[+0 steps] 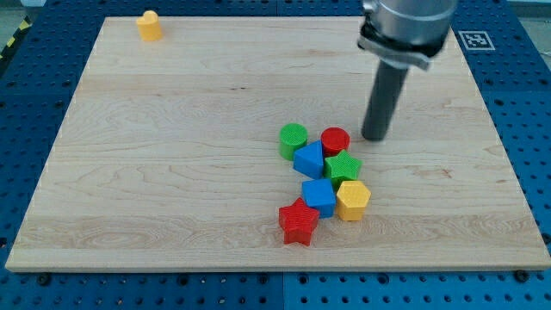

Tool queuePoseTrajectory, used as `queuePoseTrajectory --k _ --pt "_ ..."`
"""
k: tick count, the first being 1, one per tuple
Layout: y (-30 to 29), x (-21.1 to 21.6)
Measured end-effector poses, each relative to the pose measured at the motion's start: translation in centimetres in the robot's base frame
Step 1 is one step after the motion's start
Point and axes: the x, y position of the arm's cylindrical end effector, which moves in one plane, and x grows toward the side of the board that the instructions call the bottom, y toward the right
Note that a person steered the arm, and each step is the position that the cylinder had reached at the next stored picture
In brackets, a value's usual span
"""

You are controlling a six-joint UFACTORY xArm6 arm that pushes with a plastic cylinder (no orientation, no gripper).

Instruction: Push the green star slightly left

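- While the cluster sits tight mid-board, my tip [376, 137] rests on the wooden board [172, 172] just right of the red cylinder [336, 139], on the far-right edge of the pile.
- No claw on this rig: just a bare rod, nothing held, touching no block as far as I can tell.
- Green star [343, 166] is on the cluster's right side, near-left of my tip, close by.
- Packed against it: red cylinder on its far side, blue block [309, 159] left, yellow block [352, 200] near side, another blue block [319, 196] near-left.
- Green cylinder [293, 139] far-left of pile, red star [298, 223] nearest edge, lone yellow block [150, 25] far-left corner.
- Key relation: tip sits right of the star but too far back; judgement: come nearer, level with it, then push left. Neighbours will likely shift too.
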Motion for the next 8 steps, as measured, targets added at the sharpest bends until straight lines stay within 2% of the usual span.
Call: queuePoseTrajectory --k 1,2,4,6,8 --pt "0.0 5.2" --pt "0.0 5.5" --pt "-0.4 4.9" --pt "-4.7 4.6" --pt "-5.3 1.3"
